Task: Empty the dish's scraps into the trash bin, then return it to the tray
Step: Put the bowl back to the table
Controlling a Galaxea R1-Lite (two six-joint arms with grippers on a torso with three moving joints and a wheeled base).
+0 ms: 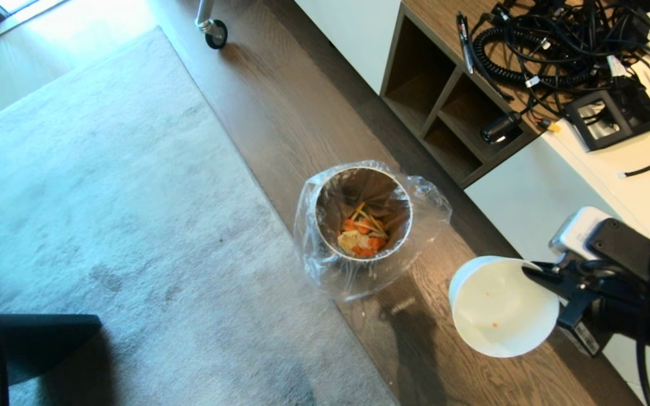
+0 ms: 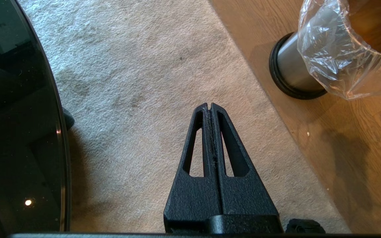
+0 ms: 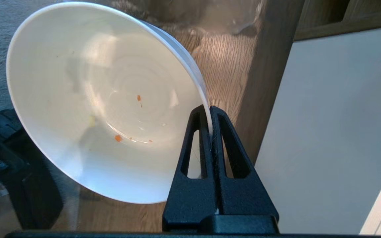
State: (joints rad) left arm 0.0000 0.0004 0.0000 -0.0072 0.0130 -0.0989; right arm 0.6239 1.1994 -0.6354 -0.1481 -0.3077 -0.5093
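I have the right end effector [image 1: 534,272] at the lower right of the head frame, clamped on the rim of the dish [image 1: 500,307]. In the right wrist picture its fingers [image 3: 203,132] pinch that rim, one on each side of the wall, and the dish [image 3: 101,99] is tipped with its inside facing the camera. Only a few tiny orange specks cling to the glossy white inside.

The dish hangs over the wooden floor [image 1: 302,113], to the right of and apart from the trash bin [image 1: 363,211], which stands at the centre of the head frame beside the edge of the grey carpet [image 1: 105,197]. The scraps [image 1: 363,234], orange slices and pale yellow strips, lie at the bottom of the bag-lined bin.

The left end effector [image 2: 210,110] shows in its own wrist picture, fingers pressed together on nothing, above the carpet, with the glossy black tabletop [image 2: 18,115] at the left edge and the bin at the upper right.
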